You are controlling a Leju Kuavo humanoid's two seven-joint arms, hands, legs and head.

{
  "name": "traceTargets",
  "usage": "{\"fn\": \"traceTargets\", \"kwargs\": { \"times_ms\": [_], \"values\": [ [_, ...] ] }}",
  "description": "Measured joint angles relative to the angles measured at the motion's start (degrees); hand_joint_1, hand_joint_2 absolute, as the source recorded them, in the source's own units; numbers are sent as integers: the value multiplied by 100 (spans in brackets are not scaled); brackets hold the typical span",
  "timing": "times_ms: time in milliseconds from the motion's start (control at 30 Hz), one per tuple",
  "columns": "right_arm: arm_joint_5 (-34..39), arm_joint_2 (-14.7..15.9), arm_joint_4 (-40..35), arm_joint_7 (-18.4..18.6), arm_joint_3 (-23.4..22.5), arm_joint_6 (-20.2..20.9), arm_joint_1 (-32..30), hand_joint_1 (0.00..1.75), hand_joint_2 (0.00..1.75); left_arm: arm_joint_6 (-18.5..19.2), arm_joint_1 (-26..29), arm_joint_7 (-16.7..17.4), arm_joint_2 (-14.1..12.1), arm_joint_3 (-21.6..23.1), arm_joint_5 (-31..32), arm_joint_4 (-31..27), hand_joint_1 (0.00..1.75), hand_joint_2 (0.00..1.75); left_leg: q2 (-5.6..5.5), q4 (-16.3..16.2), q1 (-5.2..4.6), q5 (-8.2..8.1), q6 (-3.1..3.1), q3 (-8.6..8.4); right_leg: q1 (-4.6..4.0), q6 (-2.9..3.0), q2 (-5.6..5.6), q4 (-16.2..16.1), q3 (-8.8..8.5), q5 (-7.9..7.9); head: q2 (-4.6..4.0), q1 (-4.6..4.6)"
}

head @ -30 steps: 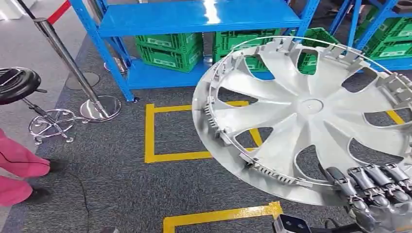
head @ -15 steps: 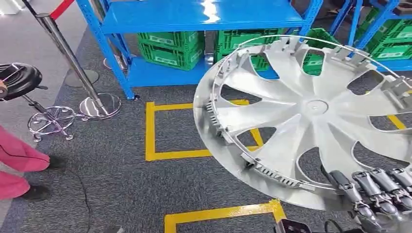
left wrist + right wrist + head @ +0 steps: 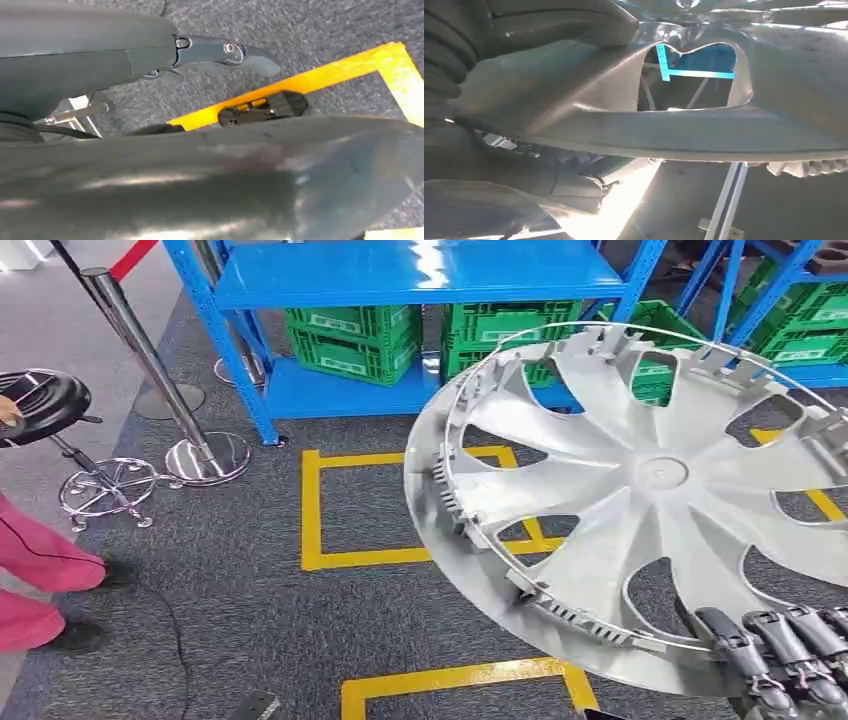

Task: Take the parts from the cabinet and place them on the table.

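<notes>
A large silver wheel cover (image 3: 600,500) with curved spokes hangs tilted in front of me at the right of the head view, its ribbed back side toward me. My right hand (image 3: 785,660) grips its lower rim at the bottom right, dark fingers curled over the edge. In the right wrist view the cover (image 3: 724,135) spans the picture, with the thick thumb (image 3: 559,20) pressed on it. My left hand (image 3: 150,55) hangs over the carpet with a finger (image 3: 225,50) stretched out and nothing in it.
Blue shelving (image 3: 420,275) stands ahead with green crates (image 3: 350,335) on its lowest shelf. Yellow tape squares (image 3: 400,560) mark the grey carpet. At the left are a chrome stanchion (image 3: 150,370), a black stool (image 3: 40,405) and a person's pink trouser leg (image 3: 40,570).
The wheel cover and my right hand have drifted slightly right and down in the head view. The view itself has shifted a little.
</notes>
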State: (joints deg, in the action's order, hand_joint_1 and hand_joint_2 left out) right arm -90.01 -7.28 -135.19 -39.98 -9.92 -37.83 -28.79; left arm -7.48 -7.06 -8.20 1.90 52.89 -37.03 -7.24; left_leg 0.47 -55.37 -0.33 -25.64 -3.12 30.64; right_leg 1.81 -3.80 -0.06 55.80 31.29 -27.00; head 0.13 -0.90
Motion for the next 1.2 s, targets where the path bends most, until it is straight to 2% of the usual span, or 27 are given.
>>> {"fn": "traceTargets", "kwargs": {
  "times_ms": [33, 100, 133, 167, 200, 233, 300, 333, 367, 467, 500, 533, 600, 633, 667, 700, 733, 800, 833, 867, 933, 1000, 1033, 1067, 1133, 1167, 1200],
  "values": [
    [4, -13, -6, 0, 0, 0, -17, 175, 175, 0, -5, 2, 6, 11, -2, -2, 0, 0, 2, 75, 4, 37, -55, -17, -12, 22, -2, 189, 87, -189, 0, -8],
    [2, -26, -7, 0, -2, 0, -14, 175, 175, -4, -14, 18, 19, 24, -2, -4, 0, 0, 7, 64, 6, 56, -59, 22, -11, 38, 12, 1050, 475, -632, 0, -39],
    [2, -33, -7, 0, -4, 0, -26, 175, 175, -4, -13, 22, 22, 26, 0, -4, 0, 0, 12, 53, 4, 53, -53, 37, -6, 23, 11, 1462, 663, -795, 0, -46],
    [0, -35, -4, 0, -9, 0, -39, 175, 175, -4, -13, 24, 24, 26, -2, -4, 0, 0, 13, 39, 7, 49, -37, 53, -1, 8, 9, 1699, 773, -834, 0, -41],
    [-2, -35, -4, -2, -11, 0, -44, 175, 175, -4, -13, 24, 28, 28, -2, -4, 0, 0, 12, 19, 21, 44, -14, 65, 10, -7, 3, 1610, 720, -717, 0, -41],
    [-2, -39, -4, -2, -11, 0, -44, 175, 175, -4, -13, 24, 35, 28, -2, -4, 0, 0, 9, -20, 46, 25, 34, 77, 30, -27, -3, 1264, 534, -501, 0, -41],
    [0, -46, -7, -2, -11, 0, -35, 175, 175, -4, -13, 24, 41, 31, -2, -4, 0, 0, -4, -175, 104, -53, 150, 118, 94, -109, -20, 294, 3, -100, 0, -46],
    [-7, -46, 7, -4, -9, 0, -23, 175, 175, -7, -18, 24, 0, 31, -2, -4, 0, 0, 4, -250, 76, -97, 216, 149, 42, -108, -9, 266, 1, -292, 0, -76],
    [2, -57, -15, -2, -13, 0, -38, 175, 175, -7, -18, 24, 15, 31, -2, -7, 0, 0, 5, -359, 56, -147, 264, 186, 56, 21, 35, 271, 14, -251, 0, -70],
    [-2, -68, -13, -4, -24, 0, -36, 175, 175, -7, -9, 24, 11, 33, -22, -7, 0, 0, 13, -361, 79, -117, 328, 193, 39, 140, 87, 358, 21, -240, 0, -28],
    [-2, -74, -13, -4, -26, 0, -29, 175, 175, -7, -10, 24, 6, 33, -37, -7, 0, 0, 13, -392, 94, -173, 362, 205, 52, 189, 92, 349, 24, -219, 0, -31],
    [0, -81, -13, -2, -26, 0, -21, 175, 175, 0, -10, 24, 6, 33, -46, -7, 0, 0, 4, -548, 95, -324, 386, 264, 51, 217, 104, 349, 26, -210, 0, -24],
    [0, -89, -13, 0, -26, 0, -11, 175, 175, 11, -9, 20, 9, 33, -72, -7, 0, 0, 3, -1383, 95, -788, 414, 610, 39, 238, 138, 351, 50, -200, 0, -24],
    [0, -92, -13, 0, -28, 0, -13, 175, 175, 13, -3, 15, 13, 33, -72, -7, 0, 0, 3, -1843, 95, -971, 414, 815, 25, 244, 161, 351, 63, -197, 0, -26],
    [0, -92, -13, 0, -31, 0, -15, 175, 175, 18, 2, 13, 13, 33, -79, -7, 0, 0, 2, -2119, 93, -1034, 402, 939, 11, 246, 190, 352, 71, -196, 0, -24],
    [0, -92, -13, 0, -33, 0, -19, 175, 175, 24, 10, 13, 15, 33, -85, -7, 0, 0, -4, -2123, 89, -956, 378, 941, -5, 249, 231, 352, 70, -195, 0, -26],
    [0, -92, -13, 0, -35, 0, -19, 175, 175, 24, 13, 9, 15, 33, -94, -7, 0, 0, -12, -1896, 82, -756, 336, 830, -22, 250, 283, 352, 66, -194, 0, -24],
    [0, -92, -13, 0, -35, 0, -20, 175, 175, 24, 12, -7, 15, 33, -96, -7, 0, 0, -148, -909, 46, -206, 204, 377, -52, 251, 400, 348, 44, -193, 0, -26],
    [0, -92, -13, 0, -37, 0, -21, 175, 175, 22, 16, -7, -16, 33, -98, -4, 0, 0, -481, -562, 35, -148, 102, 227, -3, 248, 437, 340, 61, -191, 0, -39],
    [0, -92, -13, 0, -37, 0, -9, 175, 175, 28, 31, -11, 0, 33, -118, -9, 0, 0, -576, -514, 49, -131, 79, 220, -33, 224, 500, 352, 93, -175, 0, -63],
    [0, -94, -13, 4, -42, 0, -23, 175, 175, 42, 44, -18, -4, 33, -142, -13, 0, 0, -493, -477, -7, -140, 72, 212, 65, 147, 612, 325, 150, -131, 0, -24],
    [2, -94, -15, 7, -52, 0, -37, 175, 175, 74, 20, -22, -15, 33, -160, -20, 0, 0, -351, -230, 19, -139, 70, 147, 28, 57, 694, 275, 178, -92, 0, -26],
    [2, -94, -15, 7, -55, 0, -53, 175, 175, 74, 5, -22, -22, 33, -179, -22, 0, 0, -247, -168, 46, -95, 102, 109, 11, 70, 406, 365, 271, -175, 0, -42],
    [2, -94, -17, 4, -55, 0, -27, 175, 175, 81, 8, -22, -26, 28, -190, -24, 0, 0, -210, -140, 45, -78, 57, 106, -5, 74, 207, 629, 394, -365, 0, -74],
    [2, -94, -17, 4, -55, 0, -15, 175, 175, 94, 36, -20, -15, 31, -192, -24, 0, 0, -56, -142, 14, -81, 55, 114, -10, 49, 70, 1446, 769, -748, 0, -101],
    [2, -94, -17, 7, -57, 0, -29, 175, 175, 96, 45, -20, -13, 31, -192, -24, 0, 0, 22, -144, 1, -84, 50, 117, -11, 34, 57, 1772, 921, -859, 0, -99],
    [-2, -94, -17, 4, -61, 0, -35, 175, 175, 96, 46, -20, -11, 31, -192, -24, 0, 0, 93, -144, -11, -85, 48, 117, -12, 32, 50, 1879, 963, -836, 0, -107]
  ]
}}
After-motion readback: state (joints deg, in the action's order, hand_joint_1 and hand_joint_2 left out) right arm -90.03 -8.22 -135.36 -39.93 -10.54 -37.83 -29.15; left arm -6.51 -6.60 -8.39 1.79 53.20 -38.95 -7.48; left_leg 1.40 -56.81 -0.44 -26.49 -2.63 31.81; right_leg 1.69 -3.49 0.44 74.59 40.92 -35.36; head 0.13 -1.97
